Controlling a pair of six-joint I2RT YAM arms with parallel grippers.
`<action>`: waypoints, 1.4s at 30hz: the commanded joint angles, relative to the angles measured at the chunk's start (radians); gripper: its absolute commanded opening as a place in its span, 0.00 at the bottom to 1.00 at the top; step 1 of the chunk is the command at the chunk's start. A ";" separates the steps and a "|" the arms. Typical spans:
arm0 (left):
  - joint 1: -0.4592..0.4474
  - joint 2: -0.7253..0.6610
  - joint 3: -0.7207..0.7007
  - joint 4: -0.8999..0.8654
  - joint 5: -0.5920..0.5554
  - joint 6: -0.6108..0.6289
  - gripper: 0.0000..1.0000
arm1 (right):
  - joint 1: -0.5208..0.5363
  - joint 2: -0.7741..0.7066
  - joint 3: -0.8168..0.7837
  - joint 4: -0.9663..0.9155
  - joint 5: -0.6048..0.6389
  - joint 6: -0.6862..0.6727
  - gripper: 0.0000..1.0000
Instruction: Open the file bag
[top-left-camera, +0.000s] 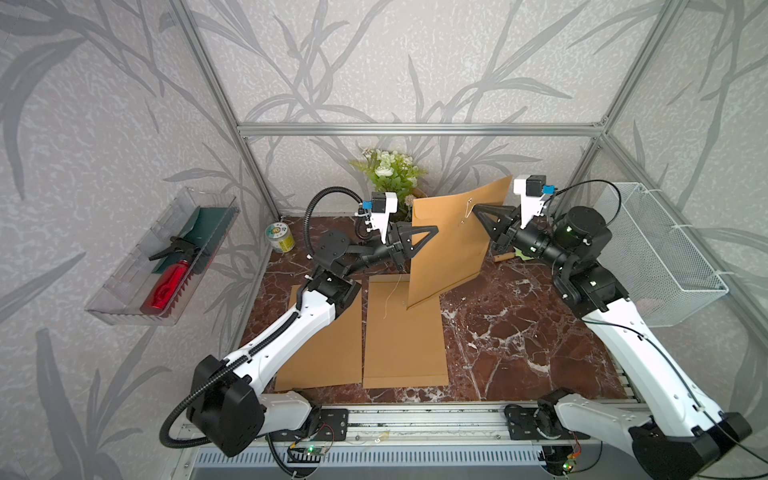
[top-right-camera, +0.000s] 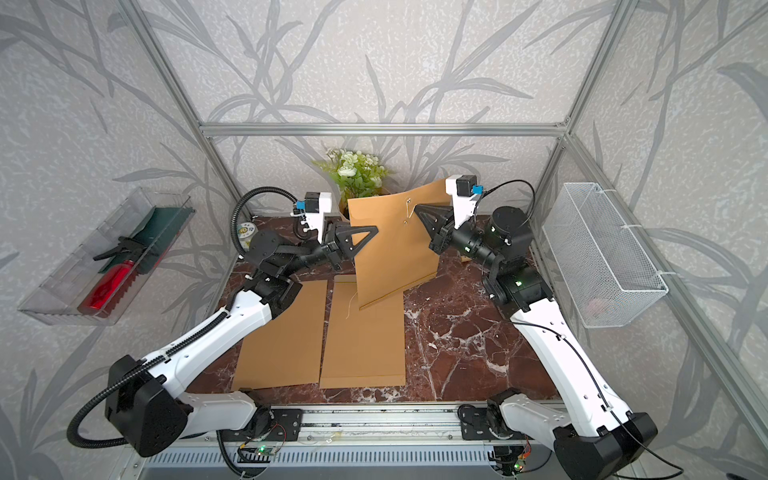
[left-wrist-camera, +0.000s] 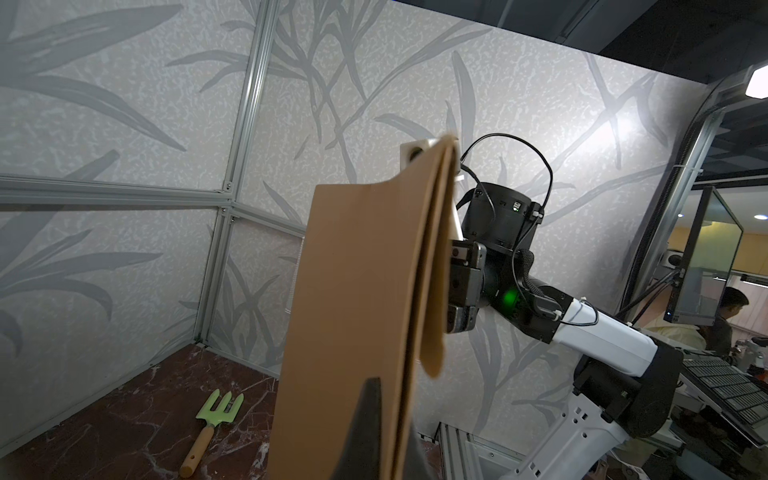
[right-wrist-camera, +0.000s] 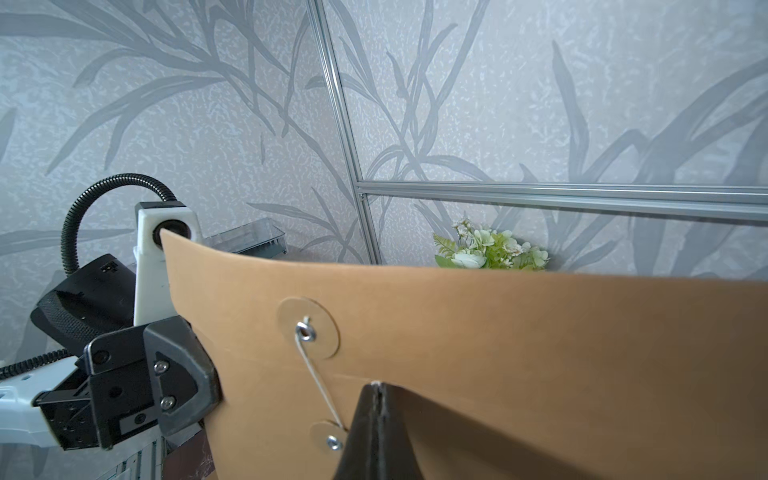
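Note:
A brown paper file bag hangs upright above the table between both arms. My left gripper is shut on its side edge; in the left wrist view one dark finger lies on the bag's face. The flap curls loose on the far side. My right gripper is shut at the flap's edge, with a bit of white string pinched at its tip. The string runs from the flap's round disc to the lower disc.
Two more brown bags lie flat on the marble table. A flower pot and a tin stand at the back. A green hand fork lies behind the bag. A wire basket hangs right, a clear tray left.

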 joint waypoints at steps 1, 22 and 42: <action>0.005 -0.021 -0.004 0.014 -0.012 0.007 0.00 | 0.004 -0.030 0.025 0.014 -0.023 0.004 0.00; 0.008 -0.002 -0.001 0.028 -0.041 -0.031 0.00 | 0.008 0.011 0.041 0.090 -0.150 0.095 0.00; 0.008 0.029 -0.012 0.117 -0.046 -0.090 0.00 | 0.087 0.078 0.103 0.073 -0.153 0.081 0.00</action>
